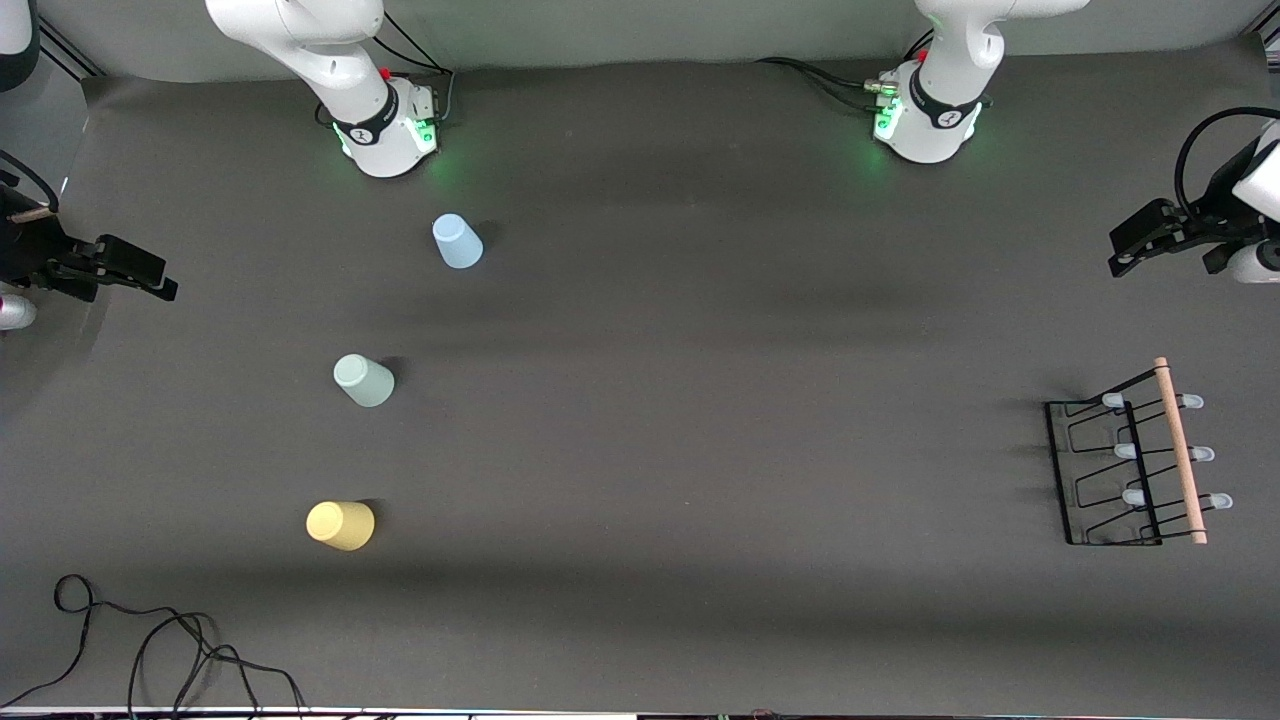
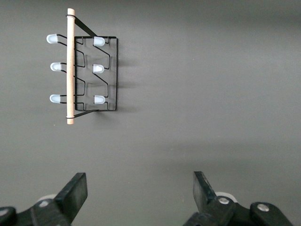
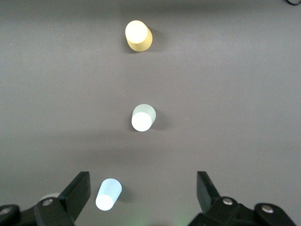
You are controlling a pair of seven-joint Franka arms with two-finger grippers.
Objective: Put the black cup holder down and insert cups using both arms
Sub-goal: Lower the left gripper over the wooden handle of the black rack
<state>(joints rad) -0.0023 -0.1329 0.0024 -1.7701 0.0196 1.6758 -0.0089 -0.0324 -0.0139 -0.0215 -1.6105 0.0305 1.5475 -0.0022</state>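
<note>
Both grippers hang in the air with their jaws spread wide and nothing between them; the left gripper [image 1: 1128, 262] is up at the left arm's end of the table [image 1: 700, 400], its two black fingers [image 2: 75, 193] showing apart over bare mat in the left wrist view; the right gripper [image 1: 150, 280] is up at the right arm's end, its fingers [image 3: 80, 190] likewise parted in the right wrist view, with the cups on the mat below them; each arm waits, touching nothing

Largest of the loose things is the black cup holder [image 1: 1105, 475], a black wire rack standing on the dark mat toward the left arm's end, well apart from all three cups; its light wooden rod handle [image 1: 1180, 450] runs along the top and pale-tipped pegs [image 1: 1133, 452] stick out to both sides of it, six counted in the left wrist view; no cup is on any peg

Toward the right arm's end the three cups stand apart in a loose row, each mouth down; the pale blue cup [image 1: 457, 241] is nearest the right arm's base; the pale mint green cup [image 1: 363, 380] sits nearer the front camera than it; the pale yellow cup [image 1: 340, 525] is nearest the camera of the three

A thin black cable [image 1: 150, 640] lies looped on the mat at the table edge closest to the camera
</note>
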